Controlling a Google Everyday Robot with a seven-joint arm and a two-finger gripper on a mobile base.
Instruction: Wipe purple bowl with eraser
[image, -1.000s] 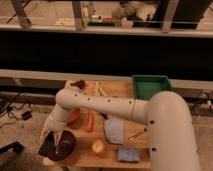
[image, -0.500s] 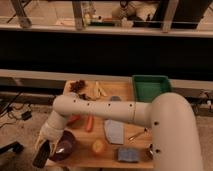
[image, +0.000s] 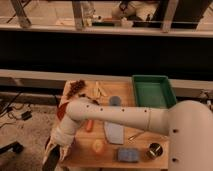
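One arm (image: 125, 119) in view, reaching from the big white body at lower right across the table (image: 80, 156) to the left, elbow bent over the left half, forearm dropping to the front-left corner. Gripper (image: 52, 159) sits low at that corner, at or just past the table's left edge, near the bottom of the view. Gripper state: shut on a dark block, likely the eraser. Purple bowl: not clearly visible; the dark shape under the wrist and gripper at that corner is probably it, mostly covered by the forearm. Red bowl (image: 60, 113) peeks out just left of the elbow, mostly hidden by it. Rest of the table: green tray (image: 152, 91) at the back right, dark red cluster (image: 76, 88) at the back left, pale strips (image: 100, 90) beside it, a small grey round thing (image: 115, 101) near centre just behind the arm. In front of the arm: orange stick (image: 90, 125) touching the arm's lower edge, grey-blue cloth (image: 114, 133) in the middle, round orange item (image: 97, 146) near the front, blue pad (image: 127, 155) at the front edge, metal cup (image: 156, 150) front right beside the robot body.
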